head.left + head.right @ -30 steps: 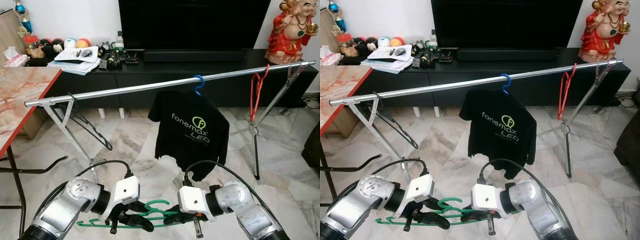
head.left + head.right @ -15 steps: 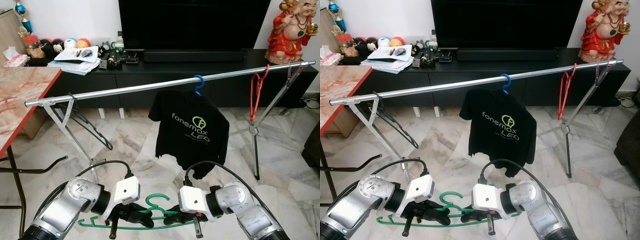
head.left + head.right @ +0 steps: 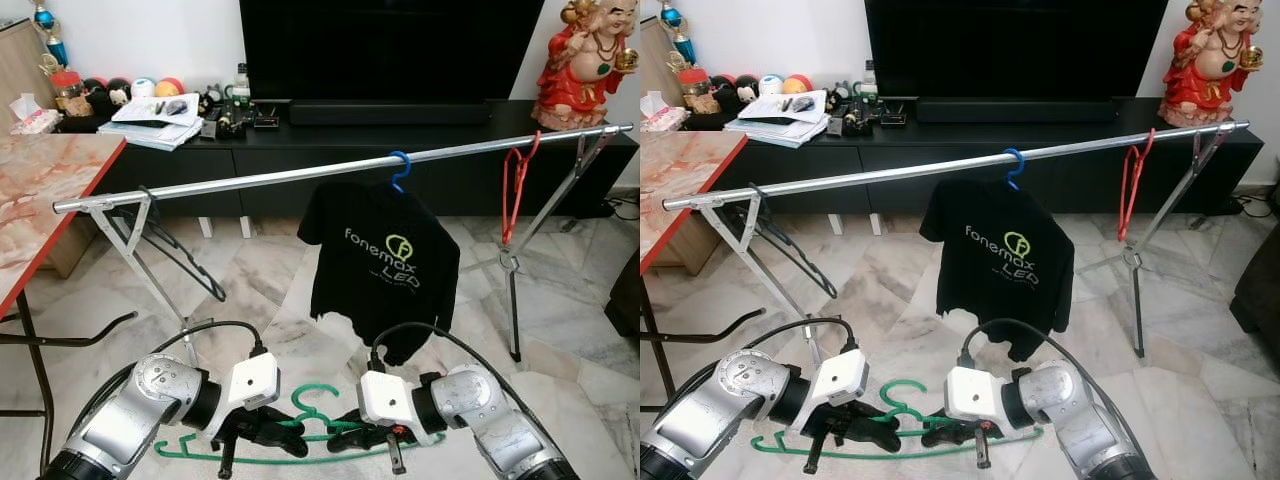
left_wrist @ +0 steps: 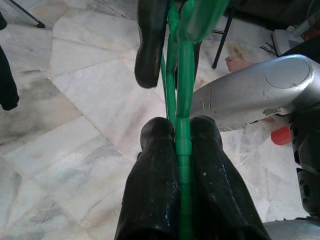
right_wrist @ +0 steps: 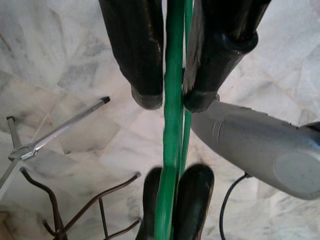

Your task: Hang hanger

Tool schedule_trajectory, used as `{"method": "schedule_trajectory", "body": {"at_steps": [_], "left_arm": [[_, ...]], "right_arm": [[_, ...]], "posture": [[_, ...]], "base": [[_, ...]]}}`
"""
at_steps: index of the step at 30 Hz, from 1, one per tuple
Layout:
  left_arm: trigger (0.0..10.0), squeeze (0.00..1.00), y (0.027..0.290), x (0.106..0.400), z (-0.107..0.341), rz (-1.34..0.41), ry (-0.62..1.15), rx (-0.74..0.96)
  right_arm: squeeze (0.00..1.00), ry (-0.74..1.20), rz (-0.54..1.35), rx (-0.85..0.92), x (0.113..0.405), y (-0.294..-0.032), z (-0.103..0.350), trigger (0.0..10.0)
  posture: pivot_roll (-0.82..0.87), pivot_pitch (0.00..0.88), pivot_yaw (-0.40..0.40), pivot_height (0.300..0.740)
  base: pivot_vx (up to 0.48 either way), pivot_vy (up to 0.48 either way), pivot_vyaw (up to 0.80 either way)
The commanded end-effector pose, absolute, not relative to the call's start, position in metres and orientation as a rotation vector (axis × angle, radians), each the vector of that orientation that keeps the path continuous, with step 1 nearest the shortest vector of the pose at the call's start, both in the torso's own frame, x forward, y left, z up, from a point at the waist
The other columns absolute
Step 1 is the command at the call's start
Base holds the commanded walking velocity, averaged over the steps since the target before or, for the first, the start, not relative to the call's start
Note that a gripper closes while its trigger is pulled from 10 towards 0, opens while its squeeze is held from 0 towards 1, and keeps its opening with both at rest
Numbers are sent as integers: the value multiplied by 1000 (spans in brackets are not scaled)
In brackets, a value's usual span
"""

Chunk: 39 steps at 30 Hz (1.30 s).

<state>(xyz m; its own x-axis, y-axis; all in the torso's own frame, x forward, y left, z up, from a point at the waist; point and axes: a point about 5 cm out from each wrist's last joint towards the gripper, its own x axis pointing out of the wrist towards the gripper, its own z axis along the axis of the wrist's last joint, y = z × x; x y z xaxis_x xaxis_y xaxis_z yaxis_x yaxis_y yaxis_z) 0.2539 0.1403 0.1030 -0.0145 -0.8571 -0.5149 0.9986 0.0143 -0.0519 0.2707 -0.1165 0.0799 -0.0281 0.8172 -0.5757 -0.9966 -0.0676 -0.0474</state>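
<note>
The left gripper (image 3: 262,432) pinches the green hanger (image 3: 300,440) between its two black fingers, and the right gripper (image 3: 352,436) clamps the same hanger from the other side, so both sets of fingers are pressed onto the plastic, facing each other low in front of the robot's body. In the left wrist view the green bar (image 4: 184,145) runs straight between the closed pads. Compared with a second ago, the hanger has tilted so its hook sits a little higher, and its left end is about where it was, out past the left gripper; the hook (image 3: 312,398) stands up between the two wrists as before. The silver rail (image 3: 300,172) crosses well ahead and above, carrying a black hanger (image 3: 175,255) near its left end, a black T-shirt (image 3: 382,260) on a blue hook at the middle, and a red hanger (image 3: 514,185) near the right. Bare rail lies between the black hanger and the shirt. A marble-topped table (image 3: 40,200) edges in on the left.
</note>
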Motion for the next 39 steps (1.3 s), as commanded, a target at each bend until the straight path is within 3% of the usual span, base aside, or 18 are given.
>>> {"method": "schedule_trajectory", "body": {"at_steps": [1, 13, 17, 19, 20, 27, 31, 32, 33, 36, 37, 39], "left_arm": [[0, 0, 146, 256, 104, -1531, 475, 422], [0, 0, 155, 253, 100, -1527, 518, 462], [0, 0, 168, 248, 86, -1517, 611, 537], [0, 0, 171, 245, 82, -1521, 629, 549], [0, 0, 174, 241, 79, -1534, 654, 555], [0, 0, 186, 231, 65, -1525, 753, 626], [0, 0, 199, 232, 45, -1410, 788, 691], [8039, 0, 202, 234, 36, -1329, 789, 673], [10000, 0, 209, 237, 18, -1140, 785, 631], [10000, 0, 223, 236, -5, -869, 837, 605], [10000, 0, 223, 236, -5, -869, 837, 605], [10000, 0, 235, 228, -23, -649, 857, 581]], "right_arm": [[1000, 443, 1588, -537, 270, -118, 79, 10000], [1000, 479, 1596, -563, 268, -121, 74, 10000], [1000, 504, 1573, -578, 270, -123, 68, 10000], [953, 507, 1569, -579, 271, -123, 67, 10000], [0, 501, 1532, -595, 274, -123, 65, 10000], [0, 496, 1351, -621, 288, -127, 54, 10000], [0, 517, 1221, -603, 294, -134, 44, 10000], [0, 542, 1163, -581, 294, -138, 37, 10000], [0, 606, 1036, -537, 290, -147, 19, 10000], [0, 692, 867, -474, 279, -157, -4, 10000], [0, 692, 867, -474, 279, -157, -4, 10000], [0, 772, 692, -378, 264, -166, -24, 10000]], "posture": [[16, 48, 6, 740], [24, 61, 2, 740], [19, 65, 0, 740], [24, 67, -1, 740], [26, 69, -3, 740], [33, 74, -2, 740], [32, 77, -1, 740], [33, 78, 1, 740], [32, 79, 2, 740], [38, 81, 1, 740], [38, 81, 1, 740], [43, 82, 3, 740]], "base": [[0, 0, 0], [0, 0, 0], [0, 0, 0], [0, 0, 0], [0, 0, 0], [0, 0, 0], [0, 0, 0], [0, 0, 0], [0, 0, 0], [0, 0, 0], [0, 0, 0], [0, 0, 0]]}}
